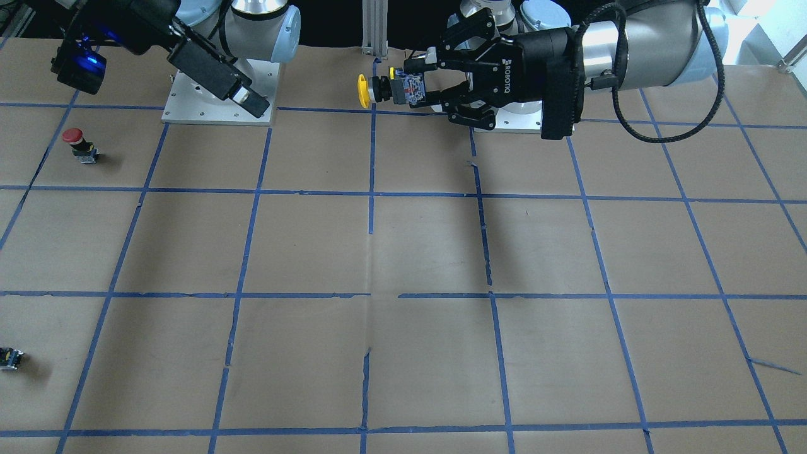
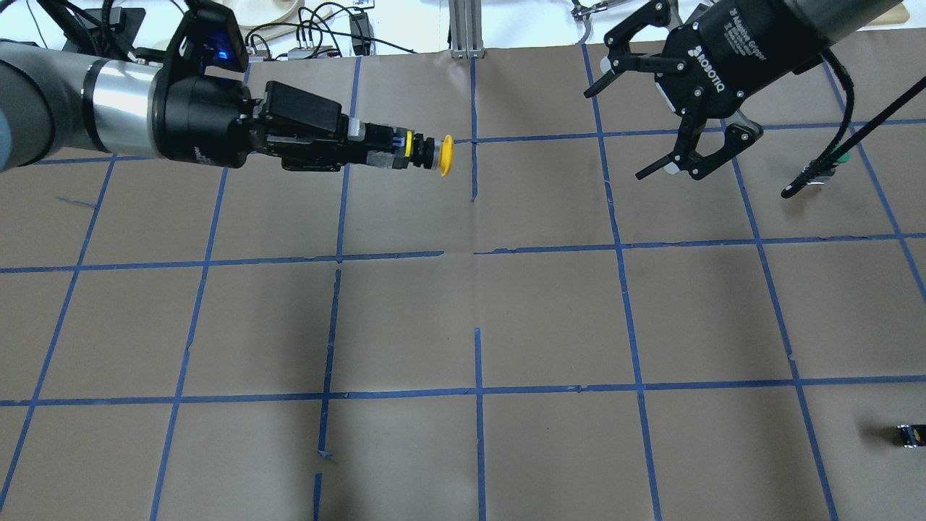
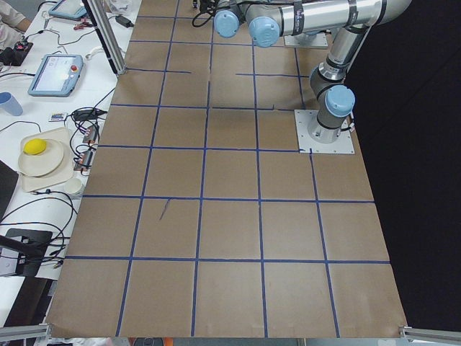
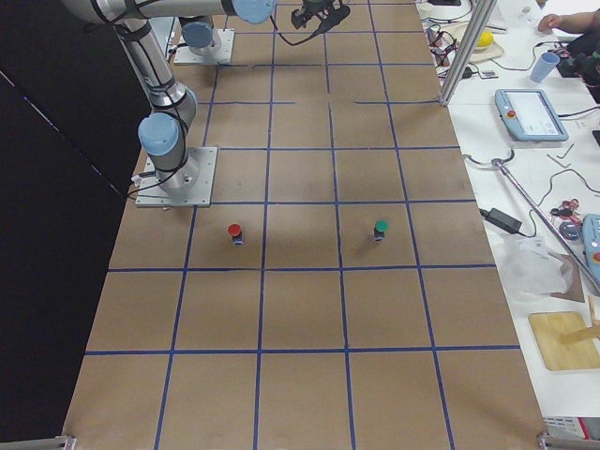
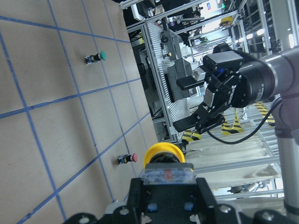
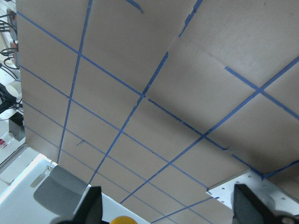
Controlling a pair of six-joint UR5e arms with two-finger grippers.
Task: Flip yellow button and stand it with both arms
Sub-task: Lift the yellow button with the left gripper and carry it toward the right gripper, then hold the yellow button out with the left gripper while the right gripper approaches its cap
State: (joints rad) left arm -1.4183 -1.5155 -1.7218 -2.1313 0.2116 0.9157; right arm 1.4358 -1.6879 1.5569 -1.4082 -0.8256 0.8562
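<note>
The left gripper (image 2: 376, 150) is clamped on the black body of the yellow button (image 2: 428, 152). It holds the button in the air above the table (image 2: 550, 318), about over the middle tape line. The button lies sideways, and its cap points to the right gripper (image 2: 615, 132). This gripper has its jaws wide apart and is well apart from the cap. A red button (image 1: 79, 144) and a green button (image 4: 381, 229) stand upright on the robot's right side of the table. The green button's body shows at the edge of the front view. Both buttons are well apart from the yellow button.
</note>
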